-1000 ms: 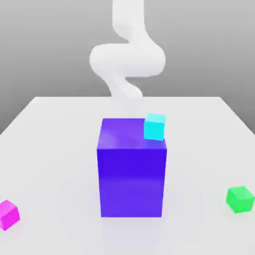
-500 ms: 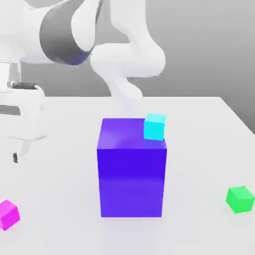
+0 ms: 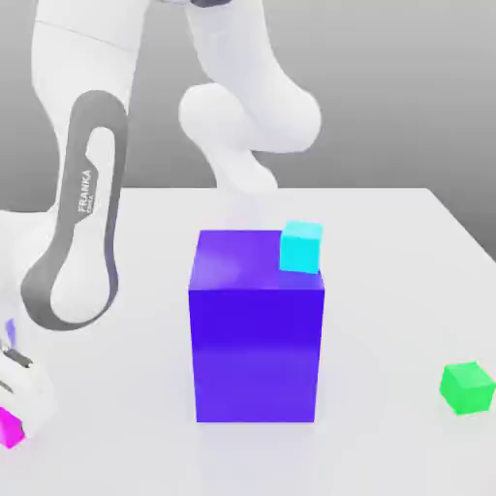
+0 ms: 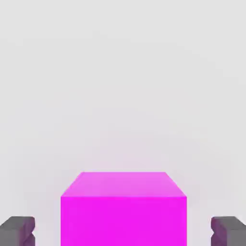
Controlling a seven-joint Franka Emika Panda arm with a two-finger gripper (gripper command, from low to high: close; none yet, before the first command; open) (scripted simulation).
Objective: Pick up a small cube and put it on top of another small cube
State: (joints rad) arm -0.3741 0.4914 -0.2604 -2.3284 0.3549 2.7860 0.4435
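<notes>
Sitting on the white bench (image 3: 116,242) at the exterior view's left edge: small pink cube (image 4: 123,211). Straddling it with visible gaps on both sides, not yet clamping: jaws of gripper (image 4: 123,230).

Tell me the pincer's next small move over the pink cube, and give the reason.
Probably close the fingers the rest of the way. In the hand view the small cube sits centred in the pincer, with a gap showing on each side, so it does not look gripped yet. Lifting should wait.
</notes>
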